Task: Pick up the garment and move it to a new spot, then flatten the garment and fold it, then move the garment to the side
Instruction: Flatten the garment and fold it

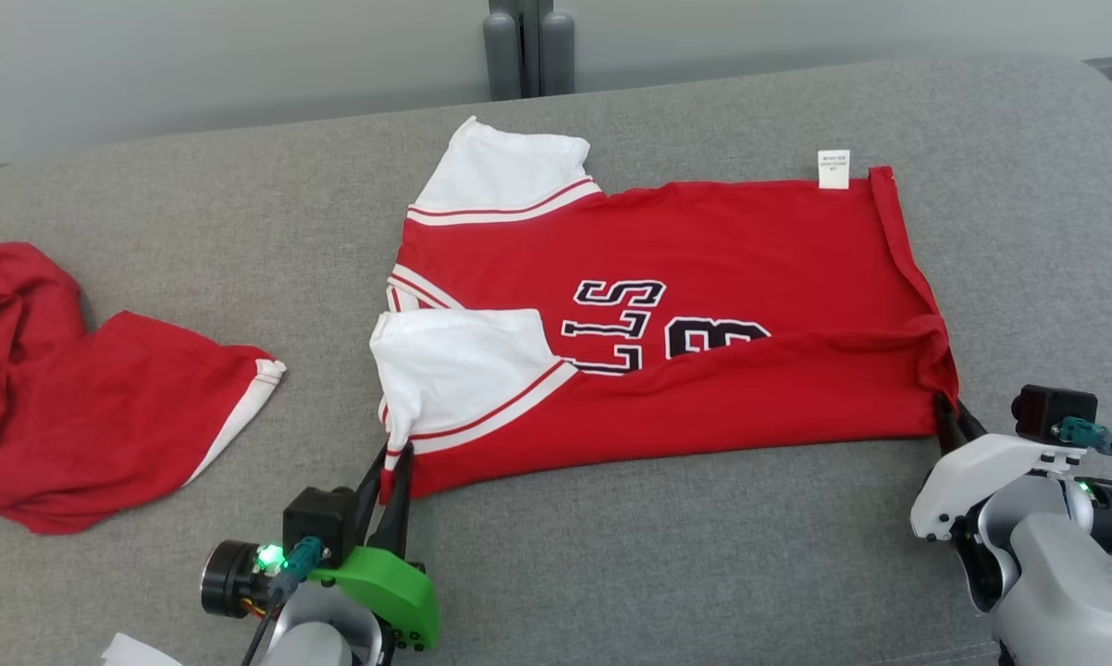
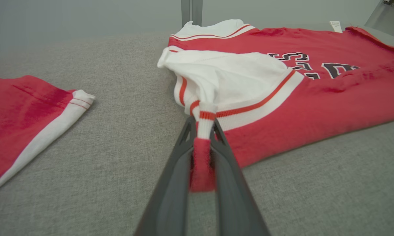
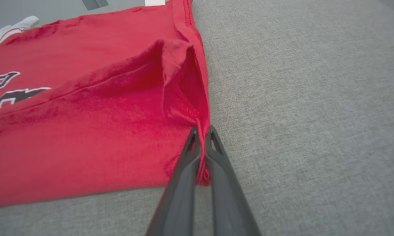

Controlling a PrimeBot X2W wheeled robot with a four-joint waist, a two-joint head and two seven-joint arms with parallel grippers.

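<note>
The garment [image 1: 704, 277] is a red jersey with white sleeves and dark lettering, spread on the grey couch and folded lengthwise. My left gripper [image 1: 391, 462] is shut on its near left corner, with the red and white striped trim pinched between the fingers [image 2: 170, 183]. The same trim shows bunched in the left wrist view around the left gripper [image 2: 202, 131]. My right gripper [image 1: 946, 412] is shut on the garment's near right corner. In the right wrist view a thin fold of red cloth [image 3: 118, 114] runs between the closed fingertips of the right gripper [image 3: 202, 131].
A second red garment [image 1: 75, 388] with white trim lies crumpled at the left. The grey couch cushion [image 1: 704, 555] stretches bare in front and to the right. A white label [image 1: 834, 168] sticks up at the jersey's far edge. A grey post [image 1: 528, 46] stands behind the couch.
</note>
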